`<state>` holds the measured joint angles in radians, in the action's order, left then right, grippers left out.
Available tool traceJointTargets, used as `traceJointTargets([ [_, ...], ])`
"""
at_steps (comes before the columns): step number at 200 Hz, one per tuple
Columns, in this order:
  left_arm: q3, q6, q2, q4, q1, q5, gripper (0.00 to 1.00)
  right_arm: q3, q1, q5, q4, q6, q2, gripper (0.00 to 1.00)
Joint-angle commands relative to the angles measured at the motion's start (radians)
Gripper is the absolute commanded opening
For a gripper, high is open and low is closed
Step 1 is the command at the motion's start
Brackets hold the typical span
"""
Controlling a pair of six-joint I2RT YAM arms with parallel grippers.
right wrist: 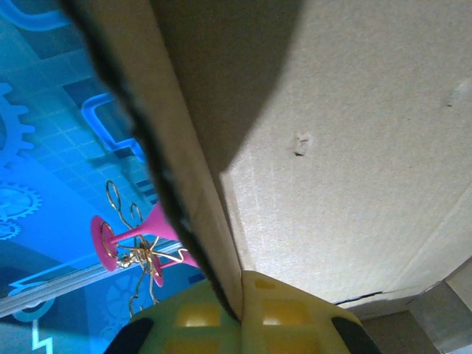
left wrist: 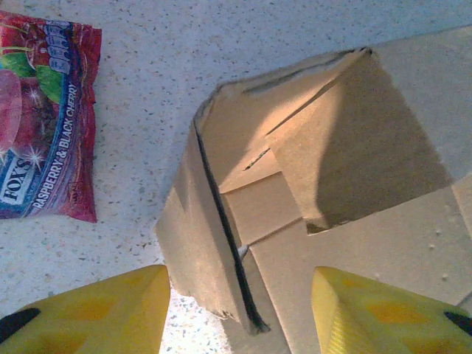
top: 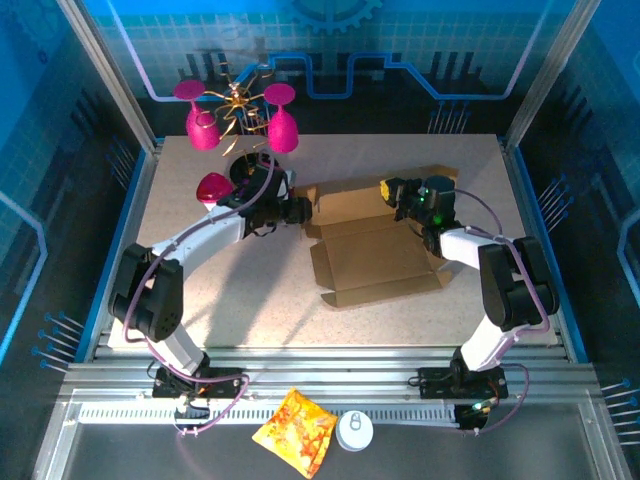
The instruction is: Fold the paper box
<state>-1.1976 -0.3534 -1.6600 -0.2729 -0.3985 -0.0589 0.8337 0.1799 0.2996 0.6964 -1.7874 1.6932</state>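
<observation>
Creased brown corrugated box (top: 375, 255) on speckled counter (top: 230, 290), left wrist view adds glossy red packet (left wrist: 44, 118), left tool (left wrist: 240, 274) wide, right tool (right wrist: 234, 295) pinching box wall edge.

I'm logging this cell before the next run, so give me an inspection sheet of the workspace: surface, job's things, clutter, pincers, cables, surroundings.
Surface: speckled beige table, no spills seen.
Job's things: paper box lies partly folded mid-table, with one end wall raised and the front flaps flat.
Clutter: raspberry sweets packet beside the box; orange snack bag and white round lid on the ledge in front of the arm bases.
Pincers: left pincer open, straddling the box's raised wall; right pincer shut on a box edge.
Cables: purple cables run along both arms, no snag seen.
Surroundings: pink goblets on a gold rack at the back; blue printed walls.
</observation>
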Motion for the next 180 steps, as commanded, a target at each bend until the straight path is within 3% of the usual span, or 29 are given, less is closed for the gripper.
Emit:
traceJointTargets([
  [1, -0.011, 0.05, -0.01, -0.011, -0.017, 0.071, 0.53, -0.015, 0.002, 0.019, 0.029, -0.001, 0.03, 0.0],
  [20, -0.013, 0.062, -0.021, -0.008, -0.027, 0.098, 0.46, -0.01, 0.001, 0.02, 0.038, -0.006, 0.035, 0.0],
  [57, 0.006, 0.065, -0.028, 0.016, -0.044, 0.142, 0.16, -0.004, 0.003, 0.025, 0.068, -0.008, 0.047, 0.0],
  [81, 0.035, 0.072, 0.002, 0.055, -0.089, 0.182, 0.03, -0.02, 0.003, 0.019, 0.148, -0.007, 0.062, 0.0],
  [120, 0.108, -0.007, 0.06, 0.111, -0.144, 0.294, 0.0, -0.067, 0.006, 0.055, 0.272, 0.006, 0.079, 0.0],
  [180, 0.209, -0.12, 0.124, 0.241, -0.182, 0.276, 0.0, -0.144, 0.005, 0.062, 0.374, 0.005, 0.099, 0.0],
])
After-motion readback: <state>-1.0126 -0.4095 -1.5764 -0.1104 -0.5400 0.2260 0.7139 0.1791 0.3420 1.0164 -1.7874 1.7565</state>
